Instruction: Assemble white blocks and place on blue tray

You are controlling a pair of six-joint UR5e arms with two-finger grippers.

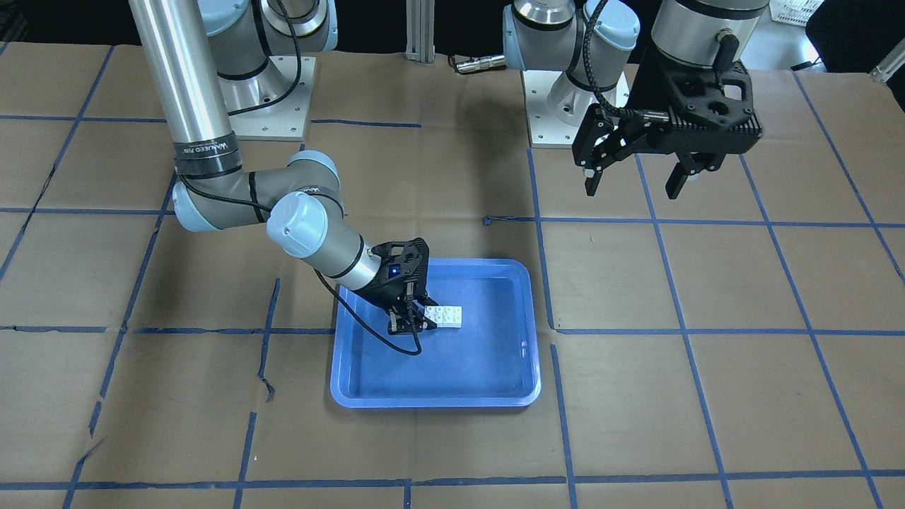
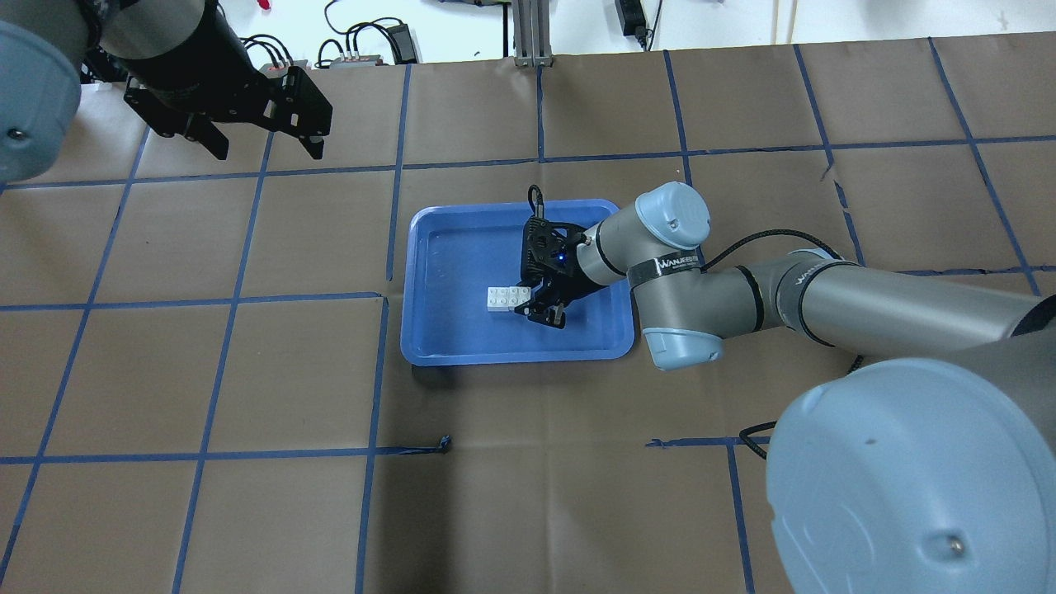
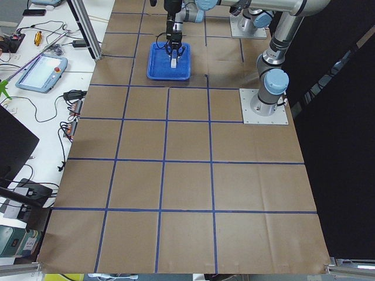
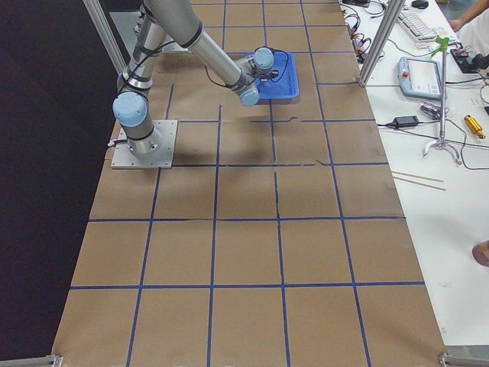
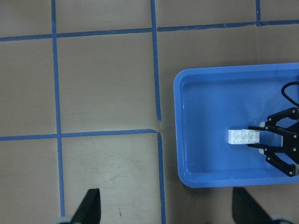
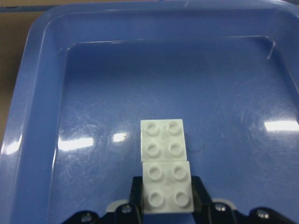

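Glossy scuffed plastic blue tray (image 6: 93, 84), matt white blocks (image 6: 163, 140)

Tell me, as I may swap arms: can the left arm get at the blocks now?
Probably only partly. The right gripper holds one end of the blocks; the other end is free, and the open left gripper hangs clear.
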